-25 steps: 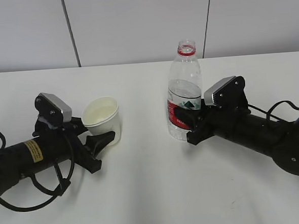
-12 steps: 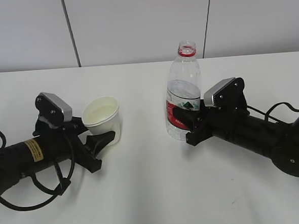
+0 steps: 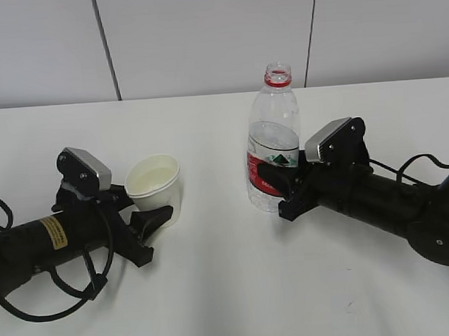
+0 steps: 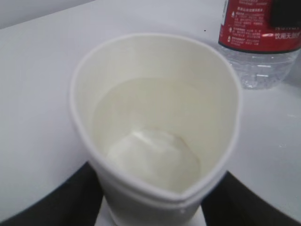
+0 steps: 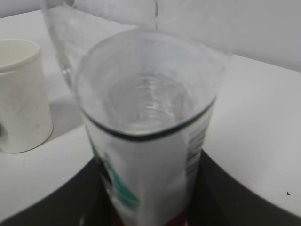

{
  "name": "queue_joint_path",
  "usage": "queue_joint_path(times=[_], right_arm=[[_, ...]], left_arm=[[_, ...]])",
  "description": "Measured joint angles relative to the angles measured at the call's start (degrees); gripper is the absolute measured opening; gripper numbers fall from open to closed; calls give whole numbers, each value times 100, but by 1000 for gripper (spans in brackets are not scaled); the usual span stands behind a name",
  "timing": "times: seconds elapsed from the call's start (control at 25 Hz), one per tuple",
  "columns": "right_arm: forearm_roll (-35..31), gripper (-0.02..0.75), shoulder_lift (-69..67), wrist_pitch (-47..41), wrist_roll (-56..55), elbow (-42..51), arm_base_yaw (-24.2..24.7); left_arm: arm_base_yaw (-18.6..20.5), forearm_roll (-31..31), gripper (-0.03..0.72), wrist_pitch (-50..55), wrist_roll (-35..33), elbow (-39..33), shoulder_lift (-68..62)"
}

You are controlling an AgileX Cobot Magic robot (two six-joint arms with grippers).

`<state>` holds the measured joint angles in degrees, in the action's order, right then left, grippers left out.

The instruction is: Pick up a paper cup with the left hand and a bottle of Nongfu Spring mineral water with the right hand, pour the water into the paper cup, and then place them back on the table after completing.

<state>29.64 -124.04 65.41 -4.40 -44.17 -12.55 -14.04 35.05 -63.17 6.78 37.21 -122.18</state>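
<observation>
Where cup (image 3: 154,186) and bottle (image 3: 273,146) stand, white table (image 3: 232,289).

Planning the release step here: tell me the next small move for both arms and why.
Probably open both end effectors and back them away. The paper cup already holds water and seems to stand on the table in the left hand. The bottle stands upright, uncapped, low on the table in the right hand. Pouring looks finished; only letting go remains.

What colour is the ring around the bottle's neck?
Red ring on the bottle, clearest in the exterior view.
</observation>
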Motion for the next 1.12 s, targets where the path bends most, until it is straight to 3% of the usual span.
queue_joint_path(times=[0.16, 0.4, 0.52, 0.84, 1.12], right_arm=[[0, 316, 0, 0, 0, 0, 0], [4, 554, 0, 14, 0, 0, 0], [-8, 614, 0, 18, 0, 88, 0], [-496, 627, 80, 18, 69, 696, 0], [-975, 622, 401, 27, 150, 1181, 0]], left_arm=[[0, -27, 395, 0, 0, 0, 0], [0, -41, 504, -95, 0, 2, 0], [7, -22, 546, -106, 93, 7, 0], [88, 15, 560, -130, 123, -467, 235], [538, -19, 561, -143, 128, -977, 801]])
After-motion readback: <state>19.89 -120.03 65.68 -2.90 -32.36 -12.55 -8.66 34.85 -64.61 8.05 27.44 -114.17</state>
